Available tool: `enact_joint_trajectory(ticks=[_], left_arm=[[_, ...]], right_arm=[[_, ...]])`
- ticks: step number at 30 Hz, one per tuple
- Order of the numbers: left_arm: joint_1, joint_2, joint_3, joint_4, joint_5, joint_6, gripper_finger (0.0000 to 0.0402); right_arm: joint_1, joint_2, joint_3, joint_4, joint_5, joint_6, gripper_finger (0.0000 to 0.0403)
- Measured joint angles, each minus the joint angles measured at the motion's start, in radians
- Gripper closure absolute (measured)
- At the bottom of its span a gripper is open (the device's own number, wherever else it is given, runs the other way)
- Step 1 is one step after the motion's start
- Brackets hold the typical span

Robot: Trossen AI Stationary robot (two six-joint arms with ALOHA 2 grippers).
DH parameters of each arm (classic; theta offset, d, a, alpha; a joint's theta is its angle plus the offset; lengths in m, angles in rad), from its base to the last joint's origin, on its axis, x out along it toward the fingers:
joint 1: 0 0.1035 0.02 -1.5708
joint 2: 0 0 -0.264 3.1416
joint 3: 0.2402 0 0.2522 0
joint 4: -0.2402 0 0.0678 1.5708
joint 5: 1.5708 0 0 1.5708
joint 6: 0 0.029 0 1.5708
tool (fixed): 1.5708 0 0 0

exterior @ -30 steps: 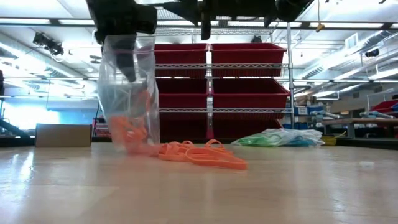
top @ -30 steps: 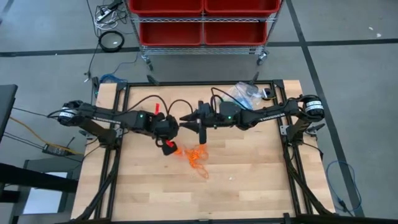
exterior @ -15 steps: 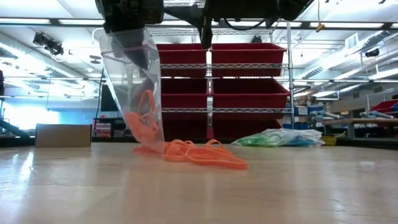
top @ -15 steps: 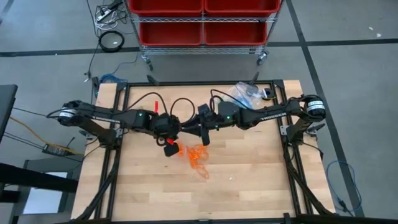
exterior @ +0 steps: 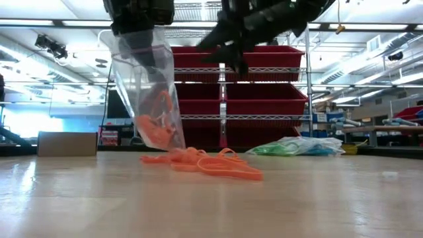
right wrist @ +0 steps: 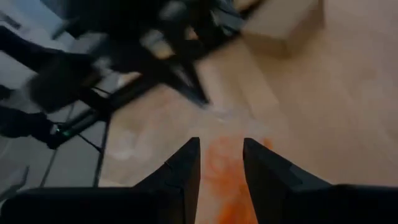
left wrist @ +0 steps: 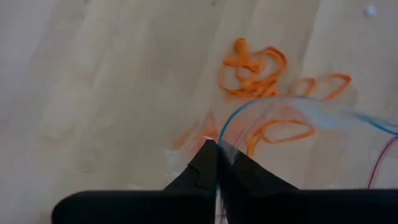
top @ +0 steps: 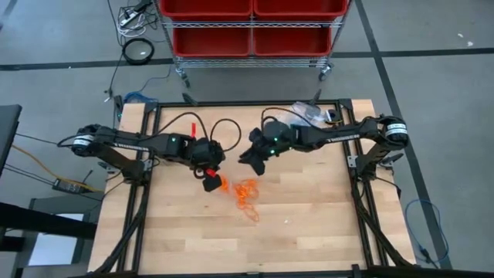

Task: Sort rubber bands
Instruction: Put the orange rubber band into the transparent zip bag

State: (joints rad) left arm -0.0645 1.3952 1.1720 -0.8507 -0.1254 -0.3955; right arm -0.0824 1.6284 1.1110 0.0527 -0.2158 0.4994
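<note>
Below the left tool (exterior: 135, 20), orange rubber bands (exterior: 211, 163) sprawl flat, unaligned.

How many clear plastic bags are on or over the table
2: one bag hangs from the left gripper, orange bands inside; another bag lies at the far right corner. More may be hidden.

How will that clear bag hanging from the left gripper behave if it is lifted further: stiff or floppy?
Probably floppy: the clear bag sags from the left gripper, which is shut on its edge. It looks light. The orange rubber bands inside bunch low, and more lie on the table, so some may spill.
</note>
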Motion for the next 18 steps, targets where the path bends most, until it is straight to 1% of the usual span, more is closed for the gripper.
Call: enact_joint_trajectory(ticks=[2, 6, 8, 10, 12, 14, 18], left_arm=[[-0.001, 0.000, 0.000, -0.001, 0.004, 0.000, 0.0385], [0.000, 0.000, -0.001, -0.006, 0.003, 0.003, 0.0385], [0.000, -0.001, -0.001, -0.005, 0.003, 0.000, 0.0385], [-0.001, -0.002, -0.002, -0.001, 0.020, -0.003, 0.0385], [0.000, -0.005, -0.002, 0.027, 0.061, -0.004, 0.0385], [0.000, -0.005, -0.002, 0.053, 0.093, 0.005, 0.0385], [-0.001, -0.005, -0.002, 0.086, 0.104, 0.027, 0.0385]], right_arm=[[0.006, 0.003, -0.001, -0.073, -0.011, 0.005, 0.0291], [0.063, 0.037, -0.052, -0.125, -0.033, 0.019, 0.0290], [0.100, 0.040, -0.090, -0.123, -0.054, 0.036, 0.0290], [0.151, 0.040, -0.137, -0.096, -0.045, 0.048, 0.0290], [0.219, 0.041, -0.181, -0.073, -0.016, 0.054, 0.0289], [0.289, 0.041, -0.214, -0.038, 0.036, 0.029, 0.0289], [0.410, 0.063, -0.266, 0.054, 0.238, -0.097, 0.0289]])
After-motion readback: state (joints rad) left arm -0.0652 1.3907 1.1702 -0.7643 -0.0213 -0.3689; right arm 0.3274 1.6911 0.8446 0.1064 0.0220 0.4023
